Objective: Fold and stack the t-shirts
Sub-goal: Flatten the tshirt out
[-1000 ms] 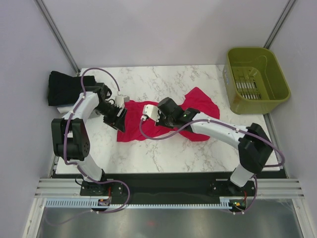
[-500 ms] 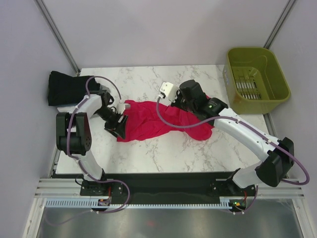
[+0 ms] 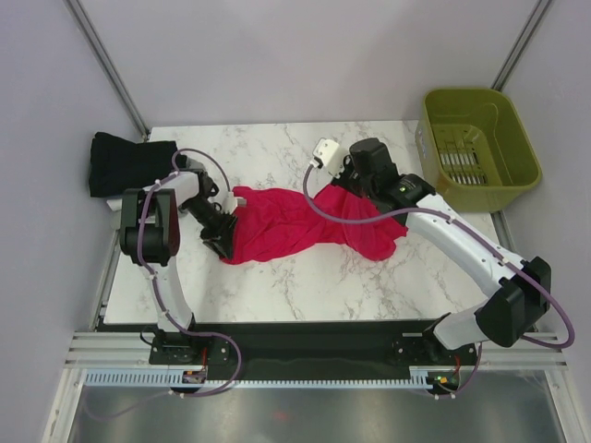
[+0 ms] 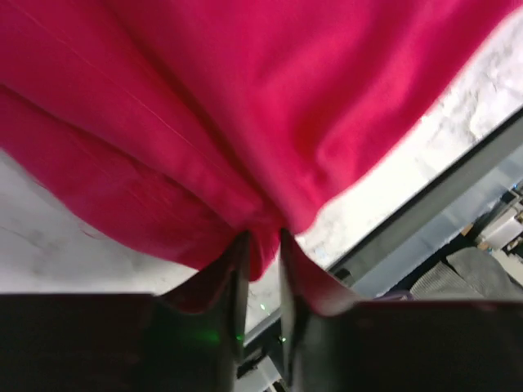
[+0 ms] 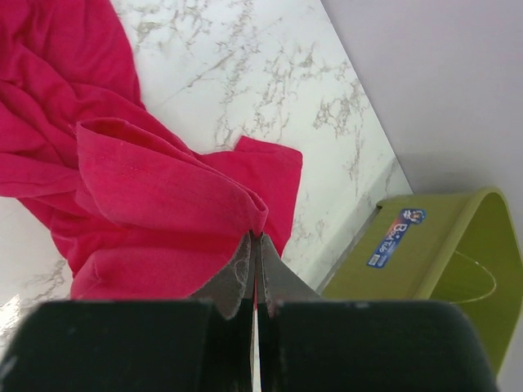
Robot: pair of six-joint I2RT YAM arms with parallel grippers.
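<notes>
- The bright crimson-pink cloth t-shirt lies crumpled across the middle of the white marble-patterned table.
- The left gripper has its fingers nearly together, pinching a fold at the shirt's left edge.
- The right gripper is clamped tight on a raised fold of the shirt's far right part.
- A folded black cloth t-shirt sits at the table's far left corner.
- An olive-green plastic basket stands beside the far right corner.

Shirt is plain bright crimson-pink, no print, same shade in front of the left gripper and the right gripper. Table under both is white marble with grey veins. Right of the right gripper there's an olive-green basket with a little blue-and-white sticker, and left of the left gripper the folded clothes are black.
</notes>
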